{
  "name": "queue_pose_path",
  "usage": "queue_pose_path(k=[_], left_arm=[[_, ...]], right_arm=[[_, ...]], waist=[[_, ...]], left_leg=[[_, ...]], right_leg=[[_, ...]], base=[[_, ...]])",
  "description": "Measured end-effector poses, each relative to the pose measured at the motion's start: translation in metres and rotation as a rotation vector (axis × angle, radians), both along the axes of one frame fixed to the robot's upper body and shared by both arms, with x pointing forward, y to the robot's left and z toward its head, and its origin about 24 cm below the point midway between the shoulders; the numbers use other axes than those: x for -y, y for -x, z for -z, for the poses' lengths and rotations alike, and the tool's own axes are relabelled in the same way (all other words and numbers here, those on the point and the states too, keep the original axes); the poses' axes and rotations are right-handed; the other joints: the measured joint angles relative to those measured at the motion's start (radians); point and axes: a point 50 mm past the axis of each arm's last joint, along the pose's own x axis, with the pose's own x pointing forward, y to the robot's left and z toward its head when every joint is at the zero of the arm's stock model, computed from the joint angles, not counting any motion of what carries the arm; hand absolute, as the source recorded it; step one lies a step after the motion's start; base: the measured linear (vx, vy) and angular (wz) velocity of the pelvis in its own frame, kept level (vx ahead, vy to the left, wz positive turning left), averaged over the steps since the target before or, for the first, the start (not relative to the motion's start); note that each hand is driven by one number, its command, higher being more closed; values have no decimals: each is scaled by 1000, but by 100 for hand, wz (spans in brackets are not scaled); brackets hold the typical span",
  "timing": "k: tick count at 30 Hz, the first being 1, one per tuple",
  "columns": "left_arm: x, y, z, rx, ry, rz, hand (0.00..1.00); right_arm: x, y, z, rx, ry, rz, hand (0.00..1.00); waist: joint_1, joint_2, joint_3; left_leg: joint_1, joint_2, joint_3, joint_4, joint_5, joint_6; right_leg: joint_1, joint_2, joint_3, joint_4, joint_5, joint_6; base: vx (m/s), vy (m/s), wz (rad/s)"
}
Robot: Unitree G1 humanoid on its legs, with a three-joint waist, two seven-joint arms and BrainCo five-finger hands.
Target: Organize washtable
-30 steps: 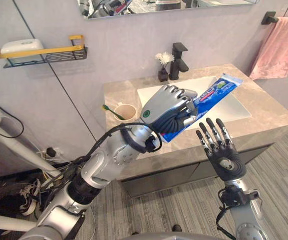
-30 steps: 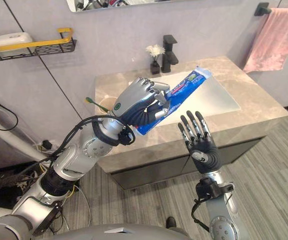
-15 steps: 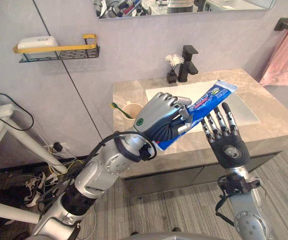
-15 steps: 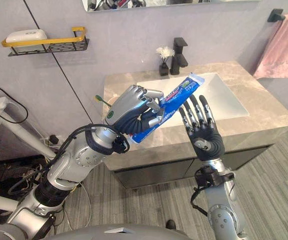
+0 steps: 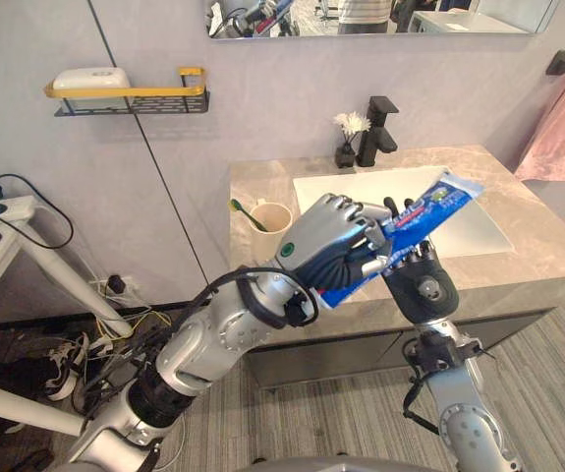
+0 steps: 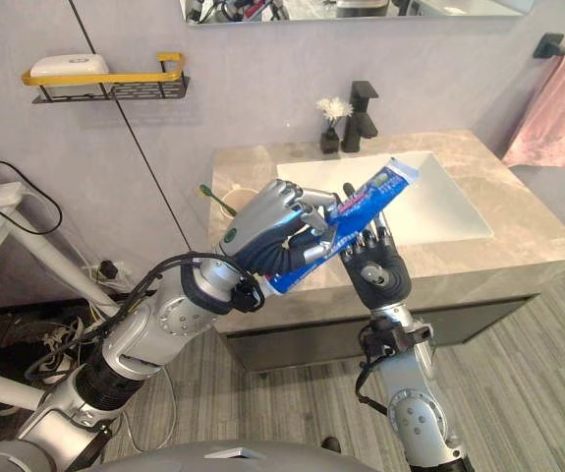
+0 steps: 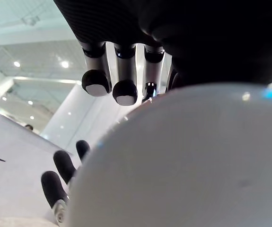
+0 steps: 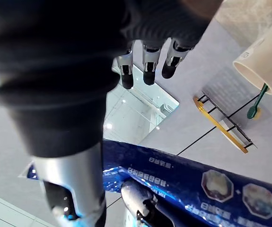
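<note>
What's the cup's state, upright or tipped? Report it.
Upright. The cup stands on its base on the counter, mouth up, with the toothbrush leaning out of it.

No text can be read. The blue toothpaste tube (image 5: 422,206) carries white lettering and two octagonal picture badges, all too small to make out. The left hand (image 5: 329,238) bears a round green mark on its silver cover.

There was one toothpaste tube (image 5: 431,204), one cup (image 5: 272,217), one toothbrush (image 5: 241,207), one faucet (image 5: 378,125), one towel (image 5: 563,133) and one shelf (image 5: 130,98).
</note>
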Motion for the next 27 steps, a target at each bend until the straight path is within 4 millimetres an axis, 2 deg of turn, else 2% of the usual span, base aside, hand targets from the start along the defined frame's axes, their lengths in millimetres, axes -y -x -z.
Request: queue_pose_path(k=[7, 14, 27], left_arm=[[2, -2, 2, -18, 9, -1, 100], [8, 2, 6, -46, 7, 45, 100], [12, 5, 7, -90, 46, 90, 100]], right_arm=[[-1, -5, -7, 33, -4, 0, 0], [-3, -12, -6, 23, -3, 9, 0], [-7, -17, -14, 51, -11, -1, 0]], waist=[[1, 1, -1], [4, 0, -2], [21, -2, -5]], left_leg=[[4, -1, -1, -9, 9, -1], [7, -1, -4, -16, 15, -2], [8, 0, -13, -28, 21, -2]], right_leg=[[0, 0, -2, 0, 0, 0], [1, 0, -5, 0, 0, 0], [1, -1, -16, 0, 0, 0]], base=[[0, 0, 0], [0, 0, 1], [-2, 0, 2]])
